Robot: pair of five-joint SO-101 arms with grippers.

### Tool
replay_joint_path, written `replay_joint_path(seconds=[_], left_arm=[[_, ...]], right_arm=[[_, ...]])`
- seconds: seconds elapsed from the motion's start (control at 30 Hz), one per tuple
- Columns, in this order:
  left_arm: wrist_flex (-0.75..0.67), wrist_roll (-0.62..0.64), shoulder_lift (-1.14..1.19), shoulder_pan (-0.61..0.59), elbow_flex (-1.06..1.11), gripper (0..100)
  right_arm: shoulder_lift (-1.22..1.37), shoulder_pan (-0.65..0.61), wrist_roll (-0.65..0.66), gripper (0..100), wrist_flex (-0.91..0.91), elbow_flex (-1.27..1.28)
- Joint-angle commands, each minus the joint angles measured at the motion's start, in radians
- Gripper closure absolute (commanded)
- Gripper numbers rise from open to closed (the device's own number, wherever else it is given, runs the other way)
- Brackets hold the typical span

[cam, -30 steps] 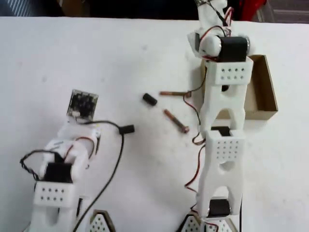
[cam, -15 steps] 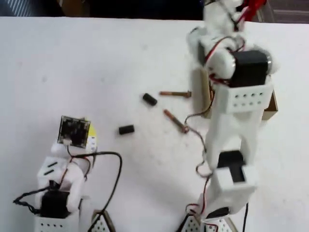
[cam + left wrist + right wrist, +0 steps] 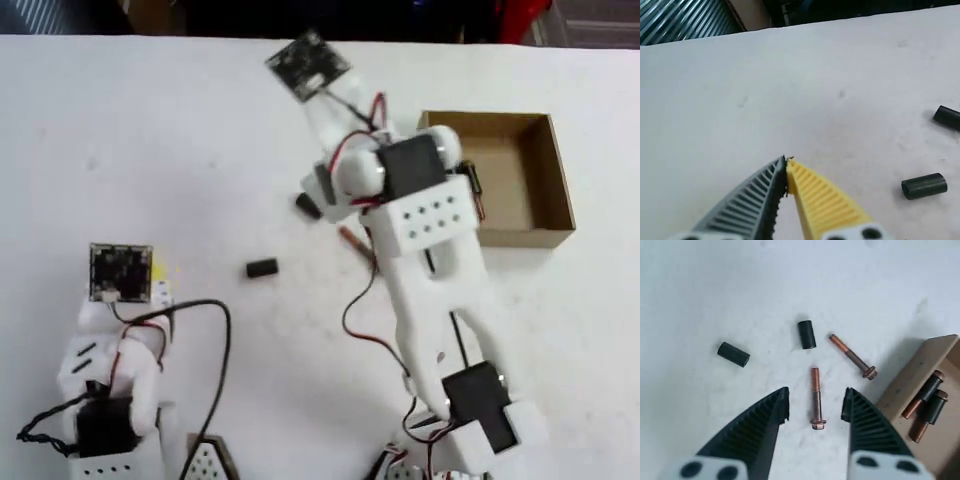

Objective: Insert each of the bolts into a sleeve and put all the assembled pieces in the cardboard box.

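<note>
My right gripper [image 3: 815, 402] hangs open above the table, its jaws on either side of a copper bolt [image 3: 815, 397] lying flat. A second bolt [image 3: 852, 356] lies close to the cardboard box [image 3: 907, 385], which holds two bolts fitted into black sleeves [image 3: 926, 402]. Two loose black sleeves [image 3: 807, 334] [image 3: 733, 354] lie beyond the bolts. From above, the right arm [image 3: 420, 200] covers most of the bolts, leaving one bolt's end [image 3: 351, 240] and both sleeves [image 3: 307, 206] [image 3: 261, 268] showing. My left gripper [image 3: 786, 162] is shut and holds nothing, left of the sleeves [image 3: 924, 185] [image 3: 946, 117].
The cardboard box [image 3: 520, 238] stands at the right of the white table, open side up. The left arm [image 3: 110, 330] sits at the front left with a black cable [image 3: 222, 350] looping beside it. Dark room edge runs along the table's far side.
The right arm has swung left from over the box to above the bolts and sleeves, uncovering the box. The left arm has drawn back toward the front-left corner.
</note>
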Motion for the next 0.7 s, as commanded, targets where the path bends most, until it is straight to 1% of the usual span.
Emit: replay_joint_path(seconds=[0.0,0.1,0.2,0.27,0.4,0.5,0.63,0.67], left_arm=[[0.025,-0.012,-0.010,-0.035,-0.002,98],[0.040,-0.012,-0.010,-0.035,-0.002,98],[0.043,-0.014,-0.010,-0.038,-0.002,98],[0.043,-0.014,-0.010,-0.058,-0.002,98],[0.043,-0.014,-0.010,-0.113,0.003,98],[0.041,-0.014,-0.010,-0.143,0.014,98],[0.043,-0.014,-0.010,-0.166,0.015,98],[0.044,-0.014,-0.010,-0.166,0.015,98]], right_arm=[[-0.042,-0.051,0.064,83.4,-0.085,0.094],[-0.042,-0.097,0.198,83.4,-0.147,0.169],[-0.042,-0.130,0.258,83.3,-0.205,0.230],[-0.042,-0.154,0.307,83.3,-0.243,0.278],[-0.042,-0.194,0.470,83.3,-0.344,0.385],[-0.041,-0.205,0.511,83.3,-0.437,0.456],[-0.041,-0.216,0.526,83.3,-0.558,0.548],[-0.041,-0.220,0.557,83.3,-0.582,0.568]])
